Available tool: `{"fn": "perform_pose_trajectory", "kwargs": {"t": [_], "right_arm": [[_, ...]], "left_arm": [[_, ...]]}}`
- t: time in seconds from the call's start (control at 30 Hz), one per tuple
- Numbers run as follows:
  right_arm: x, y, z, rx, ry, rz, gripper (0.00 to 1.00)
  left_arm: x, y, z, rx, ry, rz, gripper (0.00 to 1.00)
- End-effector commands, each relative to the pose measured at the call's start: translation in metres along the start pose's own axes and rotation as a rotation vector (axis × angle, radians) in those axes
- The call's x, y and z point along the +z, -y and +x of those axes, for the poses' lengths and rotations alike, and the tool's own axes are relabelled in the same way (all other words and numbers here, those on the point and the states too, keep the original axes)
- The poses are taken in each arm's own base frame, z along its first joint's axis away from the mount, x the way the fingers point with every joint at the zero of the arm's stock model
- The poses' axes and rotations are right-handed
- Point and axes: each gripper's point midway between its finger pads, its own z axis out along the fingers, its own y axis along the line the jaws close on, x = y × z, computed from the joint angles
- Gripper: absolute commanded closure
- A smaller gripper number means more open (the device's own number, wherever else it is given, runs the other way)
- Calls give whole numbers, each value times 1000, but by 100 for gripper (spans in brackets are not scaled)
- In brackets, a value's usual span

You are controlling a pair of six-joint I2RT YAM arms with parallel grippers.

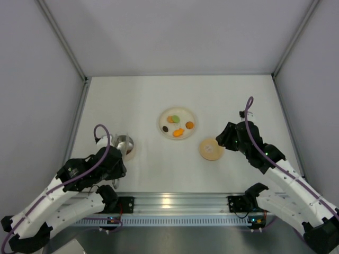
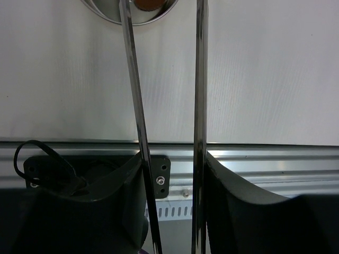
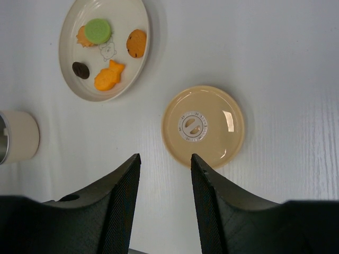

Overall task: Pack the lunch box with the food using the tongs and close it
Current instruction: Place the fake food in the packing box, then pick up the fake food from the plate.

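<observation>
The lunch box (image 1: pixel 125 144) is a small steel pot at the left; in the left wrist view its rim (image 2: pixel 114 13) shows at the top edge with an orange piece (image 2: pixel 148 3) inside. My left gripper (image 2: pixel 174 159) is partly open around the tongs (image 2: pixel 135 95), whose two thin arms stand apart and reach up to the pot. The tan lid (image 3: pixel 203 126) lies flat on the table. Just short of it, my right gripper (image 3: pixel 165 157) hangs open and holds nothing. Food remains on the cream plate (image 3: pixel 124 16): a green piece (image 3: pixel 98 30), an orange fish (image 3: pixel 108 76), a brown piece (image 3: pixel 81 69).
The plate (image 1: pixel 162 120) sits mid-table between the pot and the lid (image 1: pixel 211 149). An aluminium rail (image 1: pixel 175 202) runs along the near edge beneath both arms. Grey walls close in the table on three sides.
</observation>
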Motion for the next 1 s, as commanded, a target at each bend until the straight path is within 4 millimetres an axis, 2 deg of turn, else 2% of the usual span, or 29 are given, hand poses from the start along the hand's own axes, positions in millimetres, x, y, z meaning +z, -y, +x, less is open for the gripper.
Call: {"fn": "perform_pose_trajectory", "kwargs": {"t": [0.0,0.23,0.37,0.5,0.57,0.6,0.63,0.67,0.73,0.77,0.97], "right_arm": [[-1,-18,-12,10,52,-66,57],[-2,-18,-13,9,54,-66,57],[-1,-18,-14,9,53,-65,57],[-2,-20,-15,11,55,-68,57],[-3,-19,-15,10,57,-66,57],[-3,-19,-15,10,58,-67,57],[-3,-19,-15,9,55,-65,57],[-4,-18,-14,7,53,-63,57],[-5,-18,-15,6,53,-63,57],[-7,-18,-15,6,56,-65,57],[-11,-16,-16,1,56,-59,57]], "left_arm": [[-5,-25,12,23,-42,-93,53],[-5,-19,9,28,-37,-76,52],[-3,2,-3,65,-45,-54,53],[-3,40,-31,119,-20,9,52],[3,65,-45,152,-10,38,52],[9,70,-47,169,-17,31,52],[8,83,-53,175,-13,61,52],[18,96,-57,186,-21,67,51],[22,116,-67,211,-14,106,50],[32,128,-70,228,-16,108,50],[67,180,-83,281,-48,149,48]]}}
